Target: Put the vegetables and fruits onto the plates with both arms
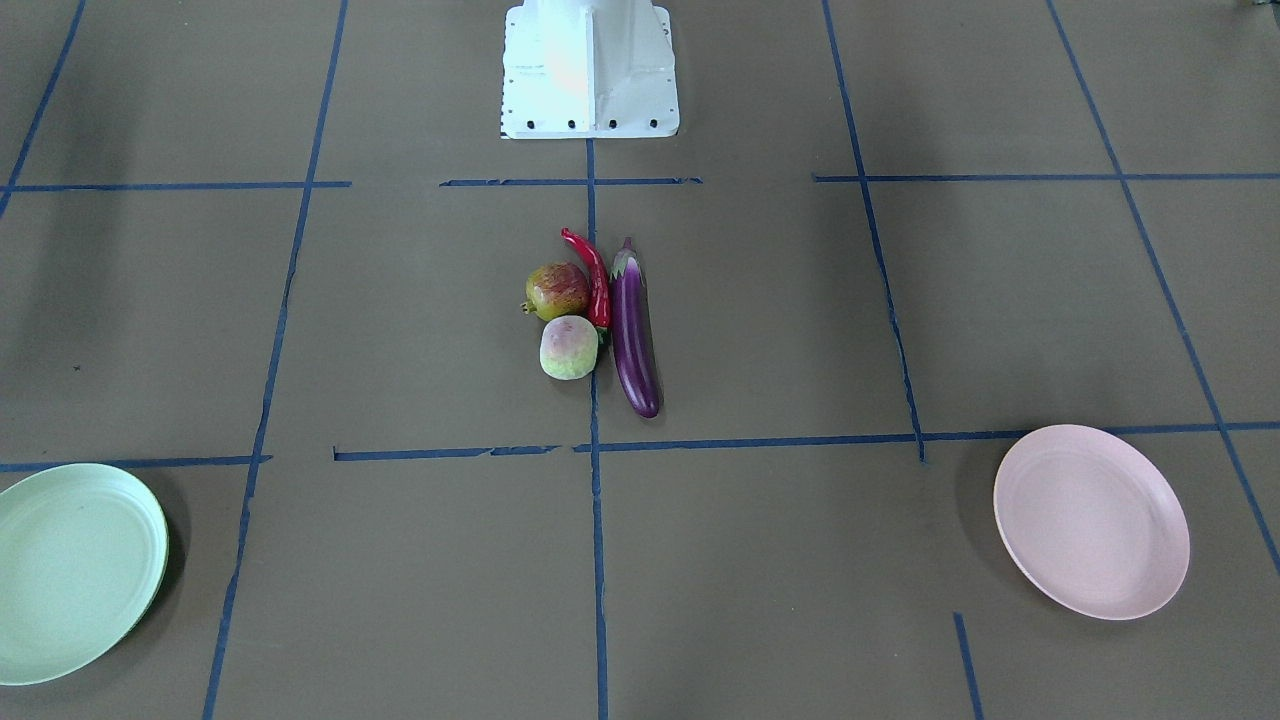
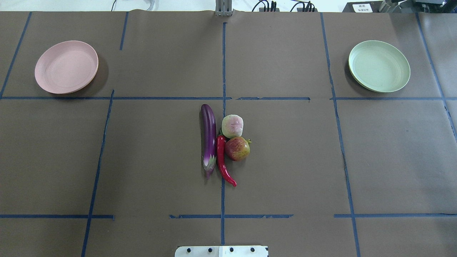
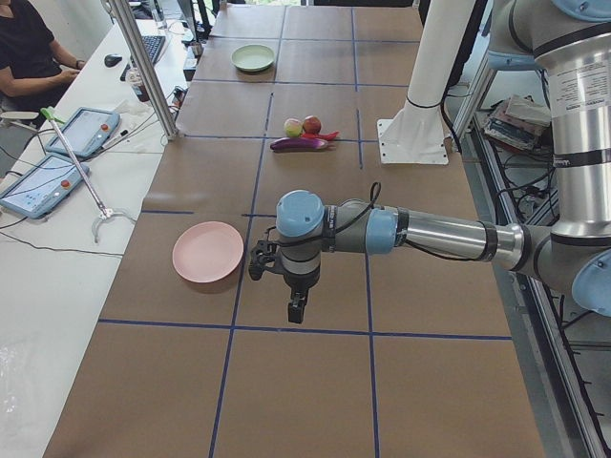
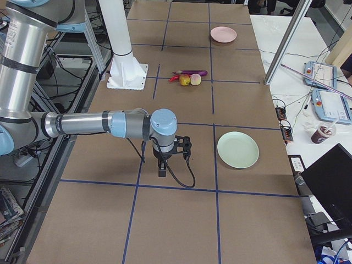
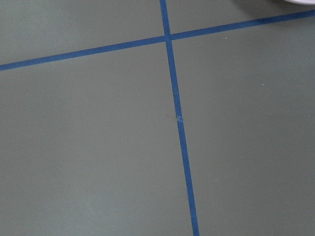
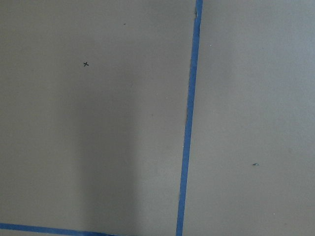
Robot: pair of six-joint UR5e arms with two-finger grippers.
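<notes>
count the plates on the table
2. The pink plate lies far out on the robot's left side. The mint green plate lies far out on its right side. No third plate shows in any view.

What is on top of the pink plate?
Nothing: the pink plate is bare. The eggplant, chili pepper, pomegranate and peach lie together mid-table, away from it. The spot under the plate is covered, so it cannot be seen.
</notes>
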